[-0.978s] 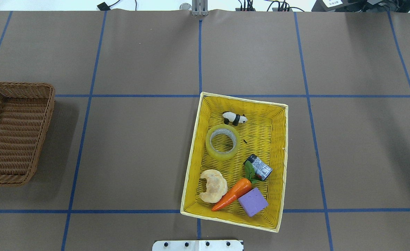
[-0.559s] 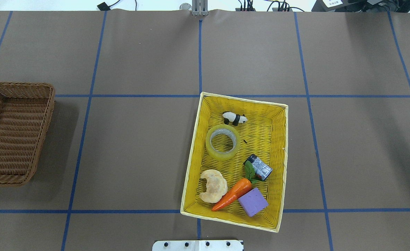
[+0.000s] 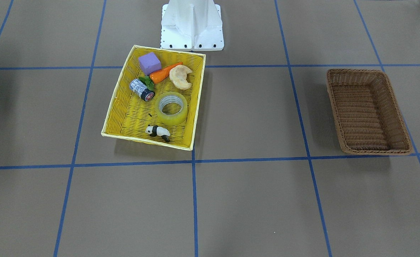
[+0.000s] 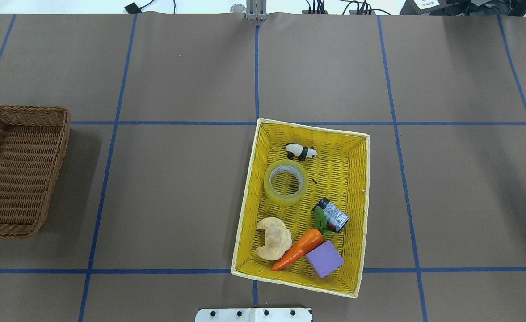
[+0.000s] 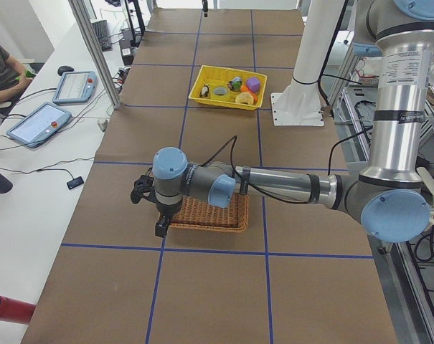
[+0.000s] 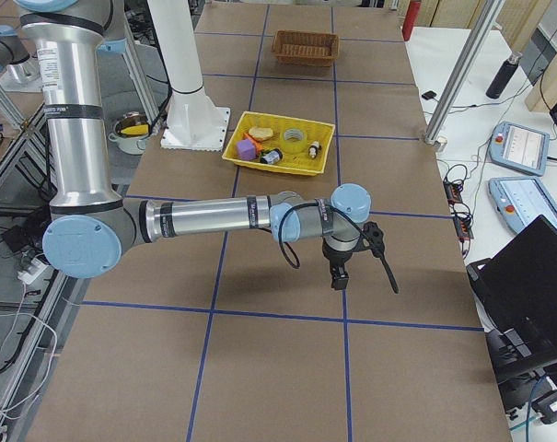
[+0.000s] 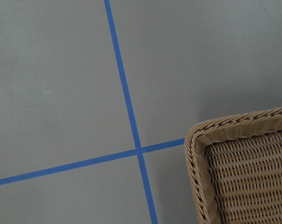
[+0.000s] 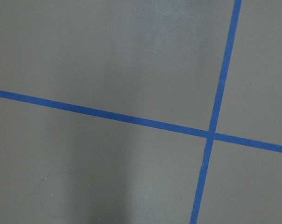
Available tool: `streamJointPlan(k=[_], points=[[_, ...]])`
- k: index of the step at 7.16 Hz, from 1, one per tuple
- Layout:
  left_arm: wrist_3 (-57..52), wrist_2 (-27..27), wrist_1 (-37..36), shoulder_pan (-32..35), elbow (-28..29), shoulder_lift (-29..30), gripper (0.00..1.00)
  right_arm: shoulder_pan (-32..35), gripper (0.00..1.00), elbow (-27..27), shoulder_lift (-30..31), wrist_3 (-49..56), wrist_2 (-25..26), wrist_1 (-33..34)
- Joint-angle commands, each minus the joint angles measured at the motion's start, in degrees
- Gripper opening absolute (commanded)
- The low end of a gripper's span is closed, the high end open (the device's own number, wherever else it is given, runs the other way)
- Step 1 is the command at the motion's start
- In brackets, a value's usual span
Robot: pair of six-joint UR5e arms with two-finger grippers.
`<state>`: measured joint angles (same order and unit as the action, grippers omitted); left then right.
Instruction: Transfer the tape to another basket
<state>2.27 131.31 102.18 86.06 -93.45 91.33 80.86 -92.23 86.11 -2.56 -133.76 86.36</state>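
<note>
Your tape [image 4: 285,182] is lying flat in the yellow basket [image 4: 250,197], the brown basket [image 4: 55,152] waiting well apart. Left gripper [image 5: 161,226] and right gripper [image 6: 338,276] are hovering wide, likely pre-start; you cannot tell if either is open.

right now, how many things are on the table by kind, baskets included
baskets: 2 (brown basket, yellow basket)
toy foods: 2 (carrot, croissant)
tape: 1
jar: 1
panda figure: 1
purple block: 1
total: 8
</note>
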Motion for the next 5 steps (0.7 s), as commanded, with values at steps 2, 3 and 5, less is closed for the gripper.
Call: streamJointPlan(k=[2,3,5], points=[[2.47,-7.82,0.57,0.07,-1.83,0.61,1.00,0.00,1.00,-0.14,-0.06,-0.43,-0.27,-0.05],[2.82,-7.47,-0.05,0.07,-1.83,0.26,1.00,0.00,1.00,-0.23,-0.06,-0.43,-0.27,-0.05],[2.13,-8.08,1.87,0.07,-1.91,-1.49,1.00,0.00,1.00,-0.58,0.11,-0.43,0.08,-0.05]])
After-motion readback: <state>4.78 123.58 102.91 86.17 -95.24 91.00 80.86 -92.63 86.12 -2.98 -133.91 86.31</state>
